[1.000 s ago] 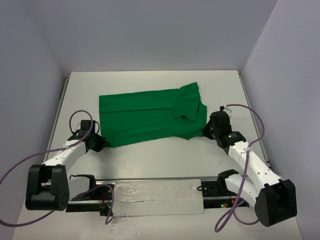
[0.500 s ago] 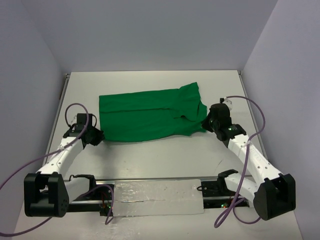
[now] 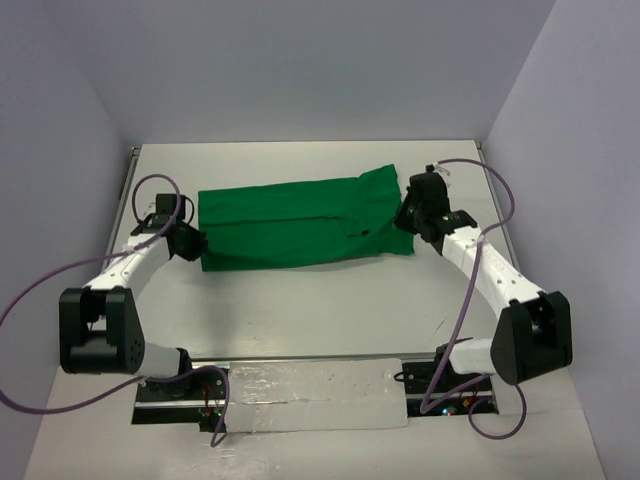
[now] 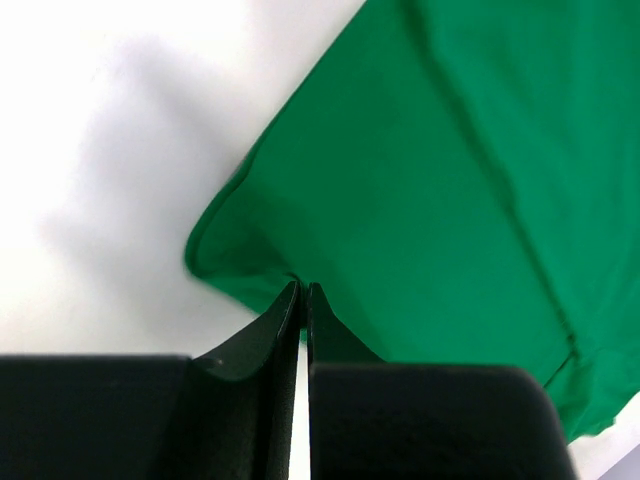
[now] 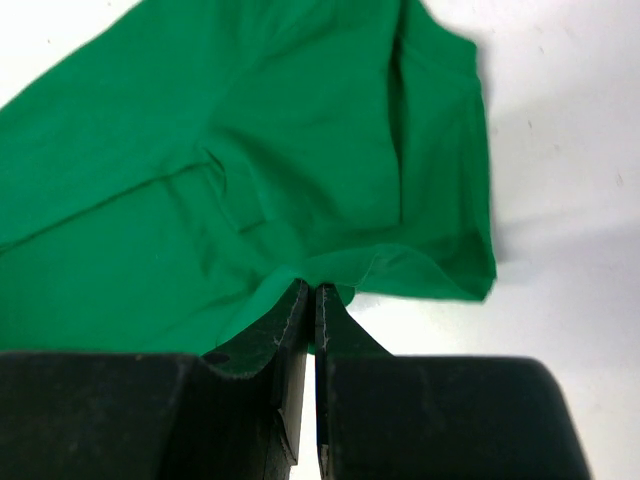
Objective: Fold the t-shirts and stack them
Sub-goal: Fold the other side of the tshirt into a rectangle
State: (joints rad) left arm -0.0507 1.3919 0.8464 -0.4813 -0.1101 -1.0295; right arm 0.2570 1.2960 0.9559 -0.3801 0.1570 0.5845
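**Top view.** 1 green t-shirt (image 3: pixel 300 222) lies flat as a wide band across the table (image 3: pixel 300 310). The left gripper (image 3: pixel 196 243) sits at the t-shirt's left edge, close to the near corner. The right gripper (image 3: pixel 405 216) sits at the t-shirt's right end, by the sleeve.

**Left wrist view.** The left gripper (image 4: pixel 303 292) is clenched, its 2 jaws pressed together, and the t-shirt (image 4: pixel 430 190) hem puckers into the tips. It is grasping cloth, but only a thin bite beside the corner.

**Right wrist view.** The right gripper (image 5: pixel 309 290) is likewise clamped on the t-shirt (image 5: pixel 230 170) edge. Cloth bunches at the tips, and a sleeve flap curls just right of them.

**Judgement.** The step in hand looks like carrying the near edge over toward the far edge for a fold.
- Lift both ends level.
- Move the 2 arms at a matched pace, with the span taut between them.
- Go gently, since the thin bites could slip.
- Lay edge on edge squarely, with the curled sleeve tucked inside, before letting go.
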